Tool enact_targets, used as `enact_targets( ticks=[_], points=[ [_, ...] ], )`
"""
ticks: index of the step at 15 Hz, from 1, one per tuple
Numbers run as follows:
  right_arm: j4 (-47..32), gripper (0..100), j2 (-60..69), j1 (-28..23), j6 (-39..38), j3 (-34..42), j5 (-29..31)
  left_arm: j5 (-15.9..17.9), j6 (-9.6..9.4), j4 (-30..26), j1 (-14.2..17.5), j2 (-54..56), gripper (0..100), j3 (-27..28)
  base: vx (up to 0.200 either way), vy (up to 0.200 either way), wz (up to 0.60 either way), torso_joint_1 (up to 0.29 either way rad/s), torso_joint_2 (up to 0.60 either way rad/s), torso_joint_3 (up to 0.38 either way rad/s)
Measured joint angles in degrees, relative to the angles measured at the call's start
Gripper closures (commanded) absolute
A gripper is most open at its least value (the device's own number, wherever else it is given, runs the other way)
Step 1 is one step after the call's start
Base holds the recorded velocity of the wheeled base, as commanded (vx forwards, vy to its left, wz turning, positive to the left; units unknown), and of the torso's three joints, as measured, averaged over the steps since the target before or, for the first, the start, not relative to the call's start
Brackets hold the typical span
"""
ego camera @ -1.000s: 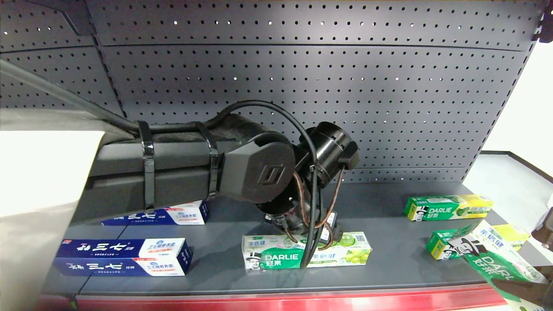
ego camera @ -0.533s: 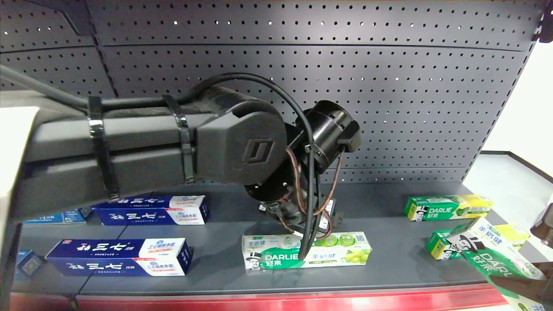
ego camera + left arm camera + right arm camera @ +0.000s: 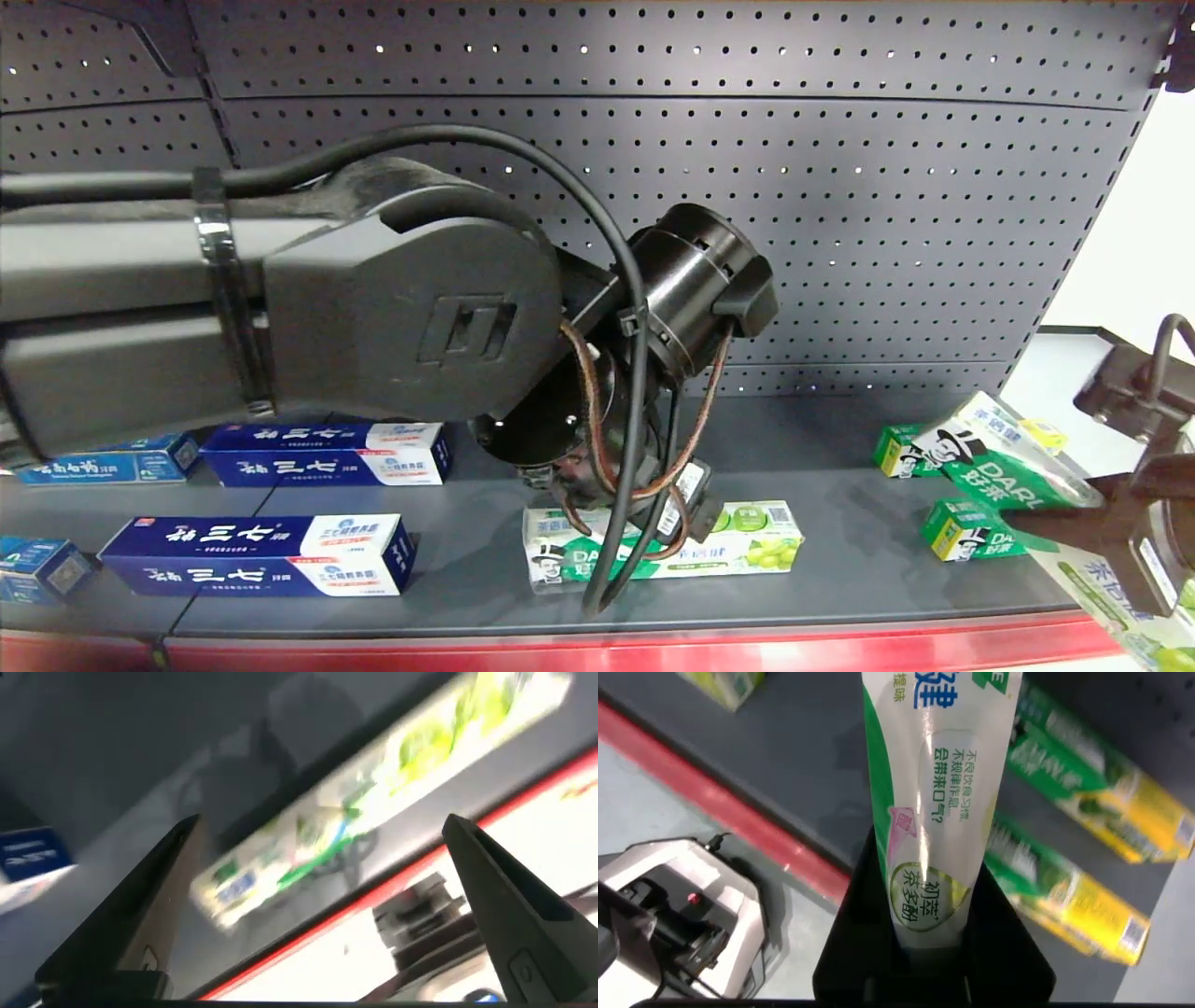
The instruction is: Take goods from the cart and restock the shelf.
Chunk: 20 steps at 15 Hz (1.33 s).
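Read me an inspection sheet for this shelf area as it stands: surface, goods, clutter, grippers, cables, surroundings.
Surface: grey shelf with a red front edge; goods lie flat on it.
Job's things: blue toothpaste boxes at the left, one green toothpaste box in the middle, more green boxes at the right; a green toothpaste pack held over the shelf's right end.
Clutter: nothing seen.
Grippers: left gripper open above the middle green toothpaste box; right gripper shut on the green toothpaste pack.
Cables: black cable loops over the left wrist, with brown wires beside it.
Surroundings: perforated back panel.
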<state>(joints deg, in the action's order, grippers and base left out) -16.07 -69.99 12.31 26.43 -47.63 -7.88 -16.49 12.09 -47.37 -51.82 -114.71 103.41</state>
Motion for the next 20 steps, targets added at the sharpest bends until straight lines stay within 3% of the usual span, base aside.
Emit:
enact_targets(
  ticks=[4, 6, 14, 20],
  points=[
    [0.0, 100, -6.3, 3.0, 0.0, -5.8, 0.0, 0.0, -7.72, 0.2, -0.1, 5.3, 0, -8.6, 0.000, 0.000, 0.00, 0.000, 0.00, 0.000],
    [0.0, 100, -9.1, 4.6, 0.0, -8.1, 0.0, 0.0, -8.97, 0.3, 0.2, 8.7, 0, -12.1, 0.000, 0.000, 0.00, 0.000, 0.00, 0.000],
    [-0.1, 100, -19.6, 11.2, 0.0, -17.4, 0.1, -1.8, -8.64, 0.7, 1.9, 20.4, 0, -21.1, 0.000, 0.000, 0.00, 0.000, 0.00, 0.000],
    [-0.4, 100, -25.4, 12.6, 3.9, -22.9, -0.2, -2.1, -8.24, 1.4, 2.5, 28.8, 0, -28.9, 0.000, 0.000, 0.00, 0.000, 0.00, 0.000]
  ],
)
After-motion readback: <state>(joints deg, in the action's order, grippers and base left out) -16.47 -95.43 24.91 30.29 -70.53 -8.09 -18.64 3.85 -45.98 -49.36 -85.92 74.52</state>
